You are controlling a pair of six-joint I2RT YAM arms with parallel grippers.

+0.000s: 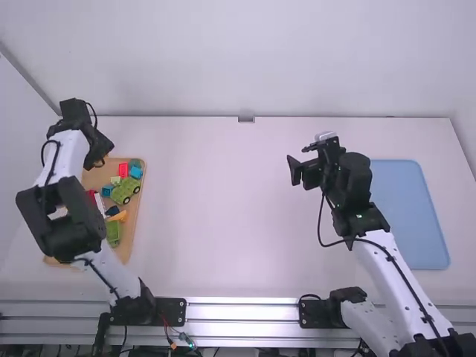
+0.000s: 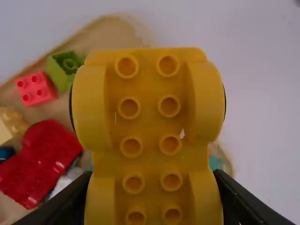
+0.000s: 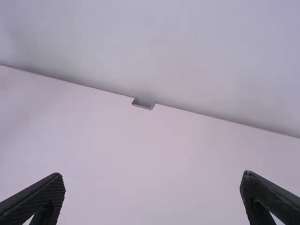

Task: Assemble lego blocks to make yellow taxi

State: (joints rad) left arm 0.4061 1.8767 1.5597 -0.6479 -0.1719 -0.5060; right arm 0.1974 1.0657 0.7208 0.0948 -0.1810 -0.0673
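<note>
On the table (image 1: 238, 230), blocks (image 1: 123, 170) are held in a tray (image 1: 132, 229) at the left, and a mat (image 1: 410, 216) is laid at the right.

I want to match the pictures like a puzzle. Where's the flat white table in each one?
High view: the flat white table spreads across the middle, around the tan rounded tray.
Left wrist view: the table lies beyond the yellow plastic block.
Right wrist view: the table runs back to the white wall.
Landmark: the small grey notch at the table's back edge, in high and right wrist views.
</note>
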